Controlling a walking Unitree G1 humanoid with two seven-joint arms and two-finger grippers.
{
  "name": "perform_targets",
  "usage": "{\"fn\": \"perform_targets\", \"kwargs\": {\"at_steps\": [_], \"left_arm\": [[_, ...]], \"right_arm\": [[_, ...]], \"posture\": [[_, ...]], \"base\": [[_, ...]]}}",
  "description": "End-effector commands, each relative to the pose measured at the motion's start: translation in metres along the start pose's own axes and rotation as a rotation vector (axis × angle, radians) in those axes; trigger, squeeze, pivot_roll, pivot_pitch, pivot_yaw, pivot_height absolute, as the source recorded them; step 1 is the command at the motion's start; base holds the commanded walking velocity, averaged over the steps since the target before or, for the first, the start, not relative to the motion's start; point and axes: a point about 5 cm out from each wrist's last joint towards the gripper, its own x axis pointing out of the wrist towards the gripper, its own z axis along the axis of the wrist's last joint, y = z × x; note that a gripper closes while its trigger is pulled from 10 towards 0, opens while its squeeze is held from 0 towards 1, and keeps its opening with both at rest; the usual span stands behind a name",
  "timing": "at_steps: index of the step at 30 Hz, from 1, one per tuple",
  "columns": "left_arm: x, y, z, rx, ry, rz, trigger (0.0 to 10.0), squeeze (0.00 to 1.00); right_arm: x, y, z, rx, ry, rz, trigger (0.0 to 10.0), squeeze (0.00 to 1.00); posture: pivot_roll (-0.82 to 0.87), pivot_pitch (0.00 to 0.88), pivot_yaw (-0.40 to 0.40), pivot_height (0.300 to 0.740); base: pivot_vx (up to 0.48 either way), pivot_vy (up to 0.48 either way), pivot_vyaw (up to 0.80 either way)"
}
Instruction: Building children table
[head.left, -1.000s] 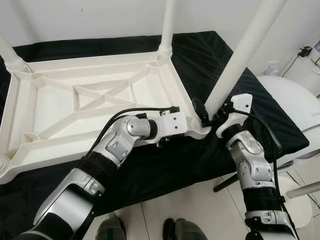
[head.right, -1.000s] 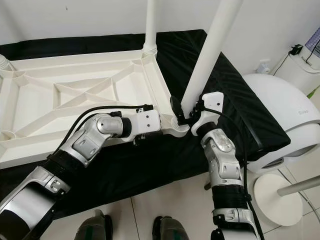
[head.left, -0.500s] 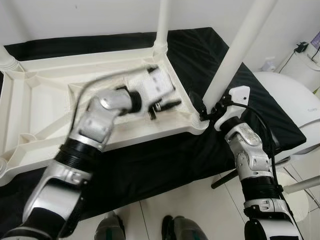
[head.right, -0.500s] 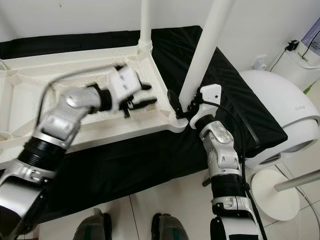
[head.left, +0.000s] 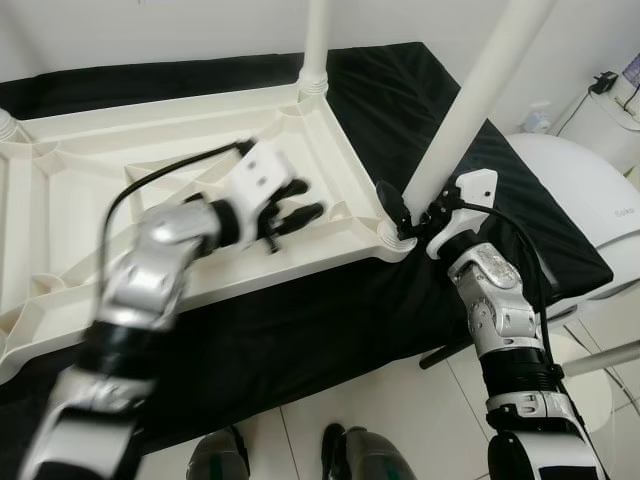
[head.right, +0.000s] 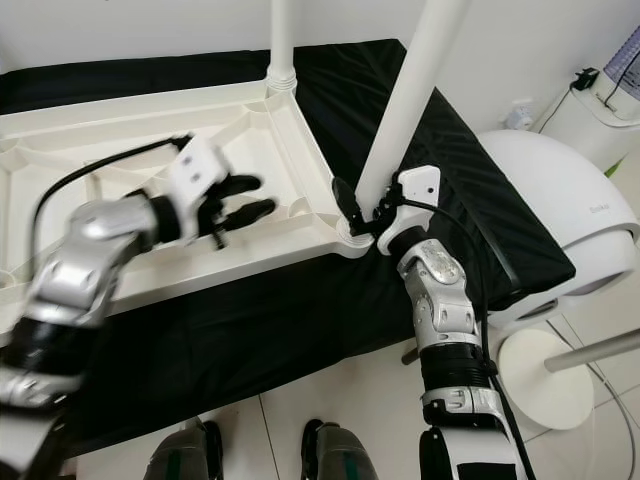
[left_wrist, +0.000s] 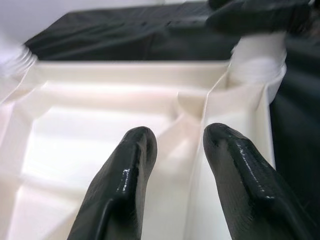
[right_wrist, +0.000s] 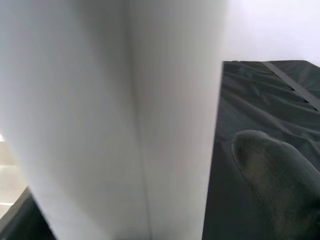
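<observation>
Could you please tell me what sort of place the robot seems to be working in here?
Probably a room in a home: pale tiled floor, plain white wall, and a black-covered bed or bench bearing an upturned white plastic tabletop.

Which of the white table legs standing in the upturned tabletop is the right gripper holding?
The near-corner white table leg: the right gripper clamps its base. The far-corner leg stands untouched, and the left gripper hovers open over the white plastic tabletop.
</observation>
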Motion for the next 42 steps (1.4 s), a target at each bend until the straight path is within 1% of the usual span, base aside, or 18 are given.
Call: {"fn": "perform_targets", "kwargs": {"at_steps": [1, 2, 3, 4, 6, 10, 12, 13, 15, 16, 17, 22, 25, 29, 33, 34, 35, 42], "left_arm": [[-0.008, 0.007, -0.003, 0.003, 0.026, 0.092, 10.0, 0.0], [-0.016, 0.014, -0.007, -0.007, 0.055, 0.15, 10.0, 0.0], [-0.016, 0.014, -0.007, -0.007, 0.055, 0.15, 10.0, 0.0], [-0.03, 0.022, -0.021, 0.024, 0.136, 0.262, 10.0, 0.0], [-0.036, 0.021, -0.028, 0.054, 0.181, 0.297, 10.0, 0.0], [-0.042, 0.016, -0.033, 0.056, 0.202, 0.302, 10.0, 0.0], [-0.048, 0.011, -0.034, 0.055, 0.203, 0.283, 10.0, 0.0], [-0.051, 0.01, -0.034, 0.068, 0.199, 0.268, 10.0, 0.0], [-0.058, 0.01, -0.036, 0.084, 0.208, 0.235, 10.0, 0.0], [-0.058, 0.01, -0.036, 0.084, 0.208, 0.235, 10.0, 0.0], [-0.062, 0.012, -0.036, 0.091, 0.212, 0.219, 10.0, 0.0], [-0.065, 0.017, -0.032, 0.099, 0.196, 0.216, 10.0, 0.0], [-0.067, 0.022, -0.031, 0.115, 0.211, 0.216, 10.0, 0.0], [-0.068, 0.019, -0.034, 0.131, 0.226, 0.191, 10.0, 0.0], [-0.068, 0.014, -0.032, 0.11, 0.203, 0.158, 10.0, 0.0], [-0.07, 0.013, -0.029, 0.083, 0.184, 0.13, 10.0, 0.0], [-0.07, 0.012, -0.027, 0.084, 0.171, 0.12, 10.0, 0.0], [-0.069, 0.012, -0.018, 0.049, 0.109, 0.101, 10.0, 0.0]], "right_arm": [[-0.003, -0.003, -0.006, 0.016, 0.017, -0.019, 10.0, 0.0], [-0.003, -0.003, -0.006, 0.015, 0.016, -0.02, 10.0, 0.0], [-0.003, -0.003, -0.006, 0.015, 0.016, -0.02, 10.0, 0.0], [-0.004, -0.004, -0.007, 0.017, 0.015, -0.026, 10.0, 0.0], [-0.005, -0.004, -0.008, 0.019, 0.016, -0.029, 10.0, 0.0], [-0.005, -0.004, -0.008, 0.021, 0.016, -0.03, 10.0, 0.0], [-0.006, -0.006, -0.008, 0.022, 0.018, -0.034, 10.0, 0.0], [-0.006, -0.007, -0.008, 0.022, 0.02, -0.035, 10.0, 0.0], [-0.006, -0.01, -0.008, 0.021, 0.023, -0.04, 10.0, 0.0], [-0.006, -0.01, -0.008, 0.021, 0.023, -0.04, 10.0, 0.0], [-0.005, -0.011, -0.008, 0.019, 0.025, -0.041, 10.0, 0.0], [-0.005, -0.013, -0.008, 0.019, 0.027, -0.044, 10.0, 0.0], [-0.005, -0.013, -0.007, 0.016, 0.029, -0.042, 10.0, 0.0], [-0.005, -0.014, -0.007, 0.015, 0.028, -0.043, 10.0, 0.0], [-0.004, -0.014, -0.006, 0.012, 0.029, -0.043, 10.0, 0.0], [-0.005, -0.014, -0.007, 0.011, 0.03, -0.043, 10.0, 0.0], [-0.005, -0.014, -0.007, 0.011, 0.03, -0.043, 10.0, 0.0], [-0.005, -0.015, -0.008, 0.011, 0.033, -0.043, 10.0, 0.0]], "posture": [[0.01, 0.159, -0.048, 0.74], [0.01, 0.16, -0.048, 0.74], [0.01, 0.16, -0.048, 0.74], [0.02, 0.165, -0.048, 0.74], [0.02, 0.172, -0.053, 0.74], [0.02, 0.177, -0.06, 0.74], [0.02, 0.18, -0.064, 0.74], [0.03, 0.185, -0.073, 0.74], [0.03, 0.191, -0.081, 0.74], [0.03, 0.191, -0.081, 0.74], [0.04, 0.192, -0.083, 0.74], [0.04, 0.195, -0.086, 0.74], [0.03, 0.199, -0.09, 0.74], [0.03, 0.205, -0.091, 0.74], [0.03, 0.208, -0.091, 0.74], [0.03, 0.208, -0.092, 0.74], [0.03, 0.209, -0.092, 0.74], [0.03, 0.207, -0.094, 0.74]], "base": [[0.0, 0.0, 0.0], [0.0, 0.0, 0.0], [0.0, 0.0, 0.0], [0.0, 0.0, 0.0], [0.0, 0.0, 0.0], [0.0, 0.0, 0.0], [0.0, 0.0, 0.0], [0.0, 0.0, 0.0], [0.0, 0.0, 0.0], [0.0, 0.0, 0.0], [0.0, 0.0, 0.0], [0.0, 0.0, 0.0], [0.0, 0.0, 0.0], [0.0, 0.0, 0.0], [0.0, 0.0, 0.0], [0.0, 0.0, 0.0], [0.0, 0.0, 0.0], [0.0, 0.0, 0.0]]}}
